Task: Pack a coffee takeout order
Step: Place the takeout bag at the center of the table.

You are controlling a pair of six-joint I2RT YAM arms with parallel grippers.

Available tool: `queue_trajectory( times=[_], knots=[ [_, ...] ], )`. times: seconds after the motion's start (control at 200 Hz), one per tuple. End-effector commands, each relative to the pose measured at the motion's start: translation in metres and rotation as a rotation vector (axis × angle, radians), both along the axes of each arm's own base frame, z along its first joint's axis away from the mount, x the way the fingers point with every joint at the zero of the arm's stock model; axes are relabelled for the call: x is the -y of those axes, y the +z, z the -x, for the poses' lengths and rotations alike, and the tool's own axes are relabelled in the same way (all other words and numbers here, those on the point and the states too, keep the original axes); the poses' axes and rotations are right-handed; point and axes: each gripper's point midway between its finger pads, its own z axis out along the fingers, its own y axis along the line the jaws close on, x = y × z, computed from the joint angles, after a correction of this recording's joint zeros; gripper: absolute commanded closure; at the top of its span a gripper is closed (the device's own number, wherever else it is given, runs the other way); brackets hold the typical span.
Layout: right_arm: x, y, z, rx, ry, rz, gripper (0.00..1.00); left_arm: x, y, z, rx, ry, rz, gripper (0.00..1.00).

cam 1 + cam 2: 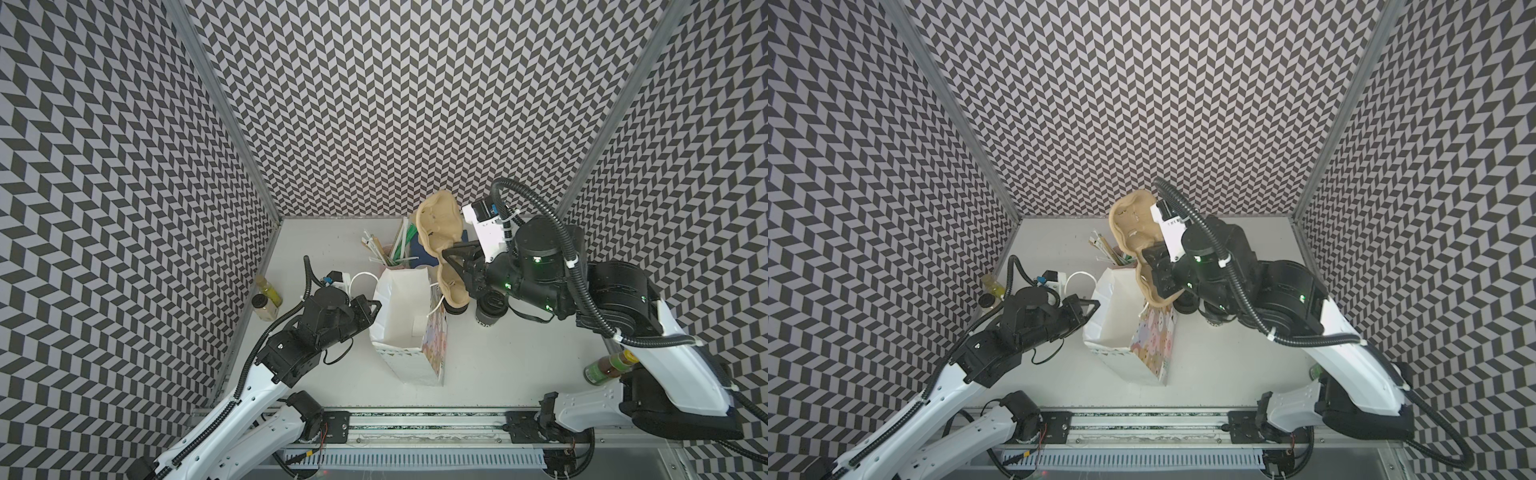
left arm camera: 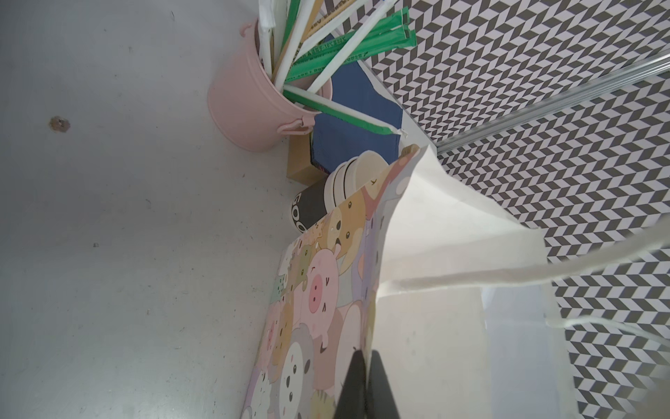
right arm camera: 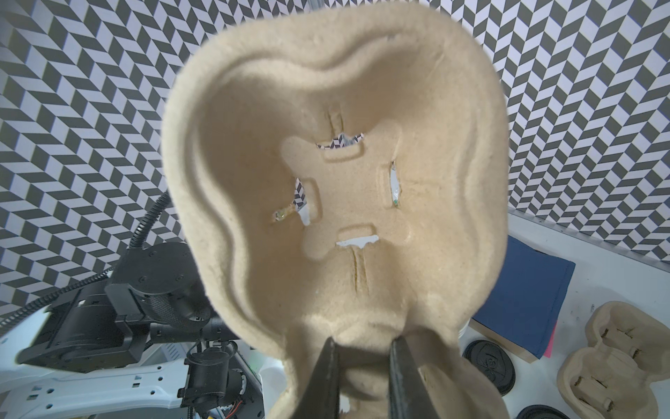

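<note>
Currently the right gripper (image 3: 362, 357) is clamping its fingers on the narrow waist of the carrier (image 3: 344, 188), which is hanging on edge in the air near the mouth of the bag (image 1: 434, 349). The left gripper (image 2: 367, 362) is pinching its fingers together on the bag's wall, holding the mouth open. By my reading, the carrier is going in next. It wants turning flat and lowering squarely through the mouth, clear of the handles (image 1: 361, 282), with the left grip steadying the wall. The lidded cup (image 1: 490, 311) is standing on the table (image 1: 519, 374), and the napkin (image 2: 357, 119) is lying behind the bag. The right arm (image 1: 536, 270) is covering part of the cup in both top views. The carrier is blocking most of the right wrist view.
</note>
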Motion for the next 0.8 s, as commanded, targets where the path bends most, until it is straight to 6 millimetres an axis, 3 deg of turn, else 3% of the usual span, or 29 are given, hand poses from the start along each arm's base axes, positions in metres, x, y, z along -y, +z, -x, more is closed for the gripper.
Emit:
queue_trajectory(
  times=[0.0,0.145,0.551,0.716,0.796],
  knots=[
    [0.009,0.015,-0.001,0.043,-0.015,-0.031,1.00,-0.003,0.024,-0.006,0.060,0.037,-0.010,1.00],
    [0.007,0.016,0.000,0.039,-0.005,-0.035,1.00,0.005,0.030,-0.003,0.065,0.017,-0.025,1.00],
    [-0.003,0.004,0.010,-0.035,0.052,-0.039,1.00,0.010,-0.001,0.008,-0.005,0.042,0.035,1.00],
    [-0.019,-0.009,0.019,-0.121,0.119,-0.061,1.00,0.004,0.002,0.012,0.008,0.069,0.076,0.92],
    [-0.024,-0.012,0.016,-0.144,0.103,-0.070,1.00,0.002,0.011,0.013,0.024,0.073,0.083,0.81]
  ],
)
